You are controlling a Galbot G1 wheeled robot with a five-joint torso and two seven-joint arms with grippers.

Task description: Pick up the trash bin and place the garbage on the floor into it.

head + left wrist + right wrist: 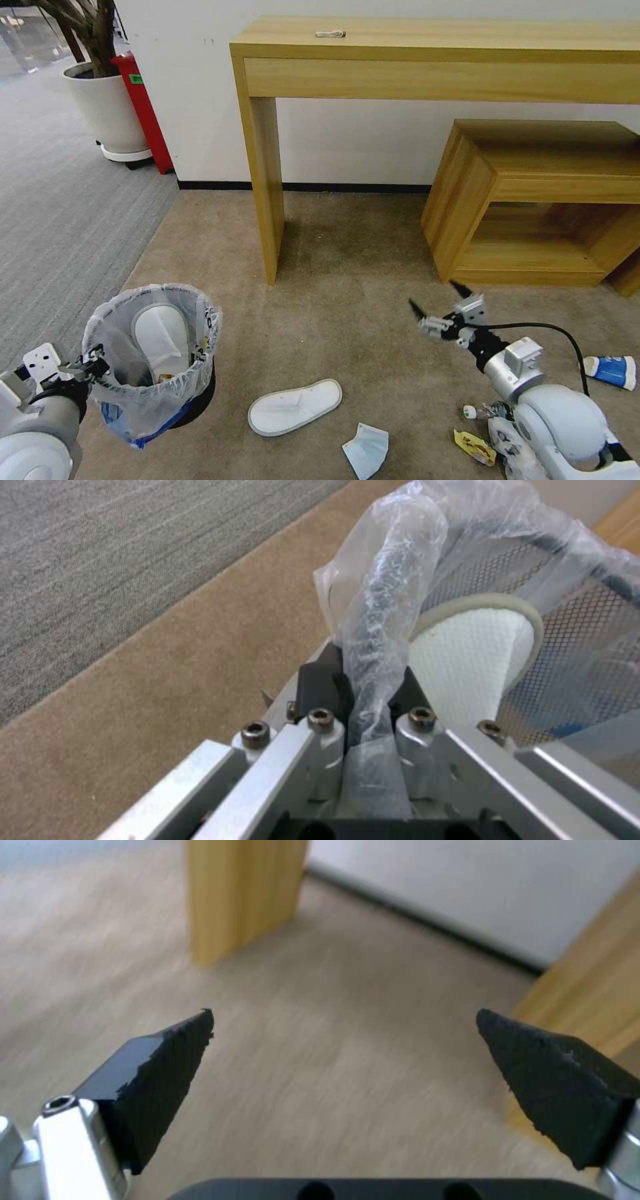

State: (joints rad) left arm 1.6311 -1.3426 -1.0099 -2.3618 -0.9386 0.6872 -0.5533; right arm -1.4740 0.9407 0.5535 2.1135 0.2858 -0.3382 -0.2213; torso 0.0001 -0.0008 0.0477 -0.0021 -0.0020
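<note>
The left gripper (pixel 95 365) was low on the robot's left side. Its fingers (pixel 319 692) pinched the bagged rim of the trash bin (pixel 155 360), which leaned a little over the floor (pixel 347 333). One white slipper (pixel 162 341) stood inside the bin. A bit of something orange lay deep in the bag, too small to make out.

The right arm reached forward over the carpet. The right gripper (pixel 439 304) had its two black fingers (pixel 163 1065) spread wide with nothing between them.

Another slipper (pixel 295 406) lay flat near the bin, with a blue mask (pixel 366 449) beside it. A blue cup (pixel 611 371) lay by the right arm. A yellow wrapper (pixel 474 445) and more litter were partly hidden behind that arm.
</note>
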